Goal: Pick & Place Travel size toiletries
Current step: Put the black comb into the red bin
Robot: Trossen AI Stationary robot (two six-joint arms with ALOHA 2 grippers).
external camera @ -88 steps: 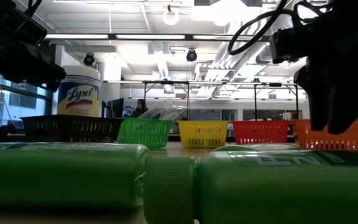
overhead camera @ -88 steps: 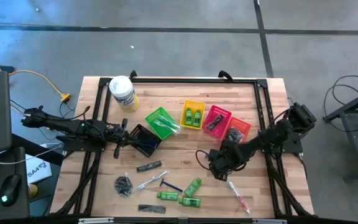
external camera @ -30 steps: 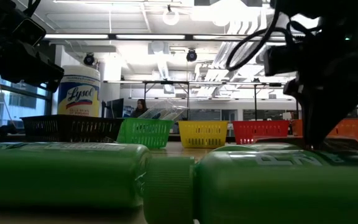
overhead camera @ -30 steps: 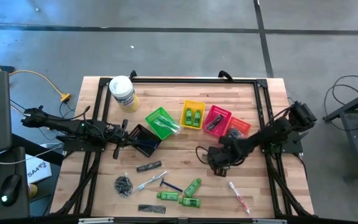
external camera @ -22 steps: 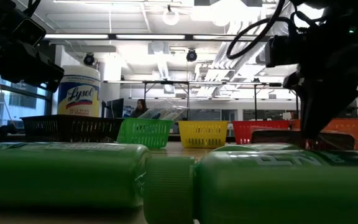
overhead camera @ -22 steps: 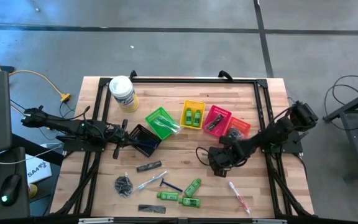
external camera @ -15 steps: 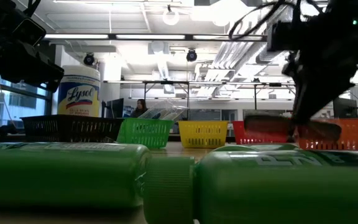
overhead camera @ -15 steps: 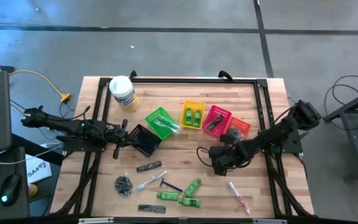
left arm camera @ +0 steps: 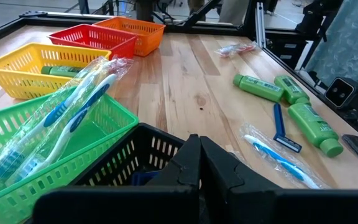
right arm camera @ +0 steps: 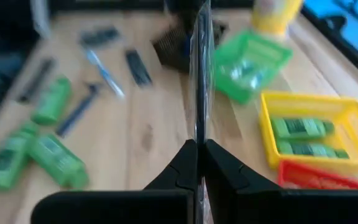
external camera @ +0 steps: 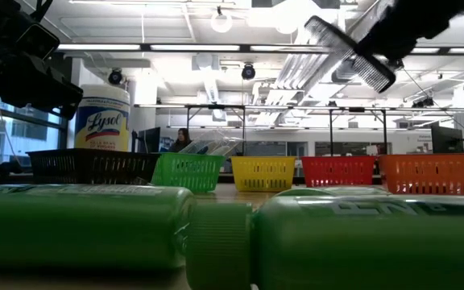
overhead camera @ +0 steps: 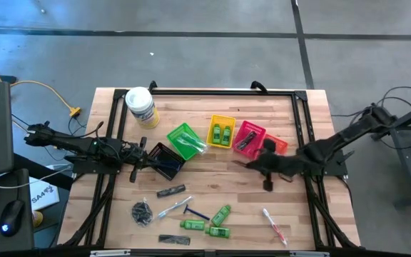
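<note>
High view from above: right gripper (overhead camera: 250,163) lifted over the middle of the wooden desk (overhead camera: 205,107), just in front of the red basket (overhead camera: 247,137) and orange basket (overhead camera: 274,147), fingers pinched tight on a flat black comb (external camera: 350,55). Low view: same comb carried high and tilted, well clear of the desk. Right wrist view: comb seen edge-on as a thin dark strip rising between the closed fingers.

Step in hand, by judgement: carry phase of a pick and place, comb already lifted and on the way to a basket. Red basket already holding a dark flat item, so likely the target. Next move calls for lining up over that basket, lowering, then opening the fingers.

Left gripper (overhead camera: 137,171) resting at the black basket (overhead camera: 165,160), fingers shut with nothing visibly between them, waiting.

Still loose on the near part of the desk: green bottles (overhead camera: 218,216), a blue razor (overhead camera: 193,212), wrapped toothbrushes (overhead camera: 274,224), another comb (overhead camera: 173,239) and a dark mesh bundle (overhead camera: 141,213).
</note>
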